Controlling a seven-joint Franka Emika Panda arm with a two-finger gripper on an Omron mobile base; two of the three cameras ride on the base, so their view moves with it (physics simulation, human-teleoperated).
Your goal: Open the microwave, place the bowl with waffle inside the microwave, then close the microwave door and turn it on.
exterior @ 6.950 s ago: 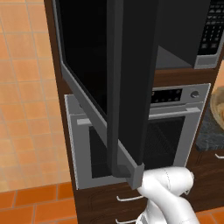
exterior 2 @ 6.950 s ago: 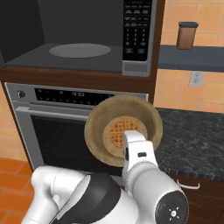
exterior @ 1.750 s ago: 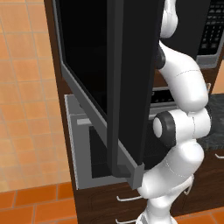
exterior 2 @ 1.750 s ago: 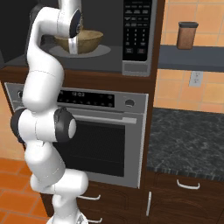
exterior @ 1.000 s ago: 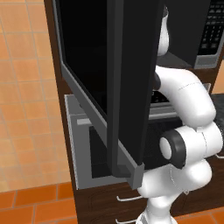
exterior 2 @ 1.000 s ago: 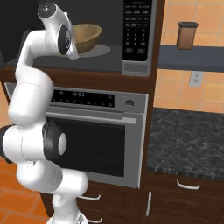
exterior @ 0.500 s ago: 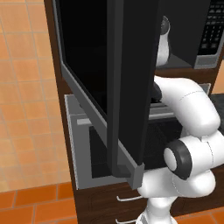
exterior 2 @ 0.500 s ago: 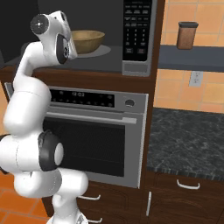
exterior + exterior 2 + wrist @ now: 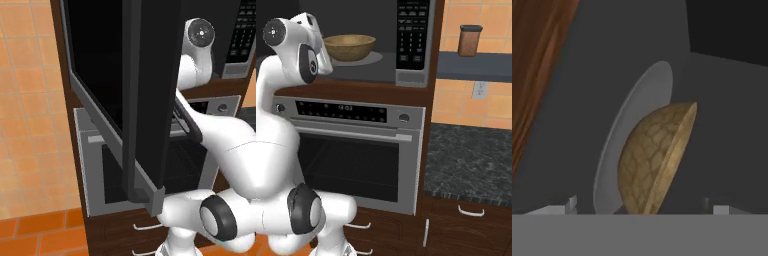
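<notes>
The waffle can't be made out; only the outside of the bowl (image 9: 349,47) shows, sitting on the round grey turntable (image 9: 634,132) inside the microwave (image 9: 381,40), near its middle. The microwave door (image 9: 120,95) swings wide open and hides most of the cavity in the left base view. Keypad (image 9: 413,35) labels are too small to read, same for the oven (image 9: 356,150) display. The fingers (image 9: 639,207) stand open with nothing between them, just short of the bowl. Dark speckled bench (image 9: 471,160), orange tile wall, brown canister (image 9: 469,40) on a shelf.
</notes>
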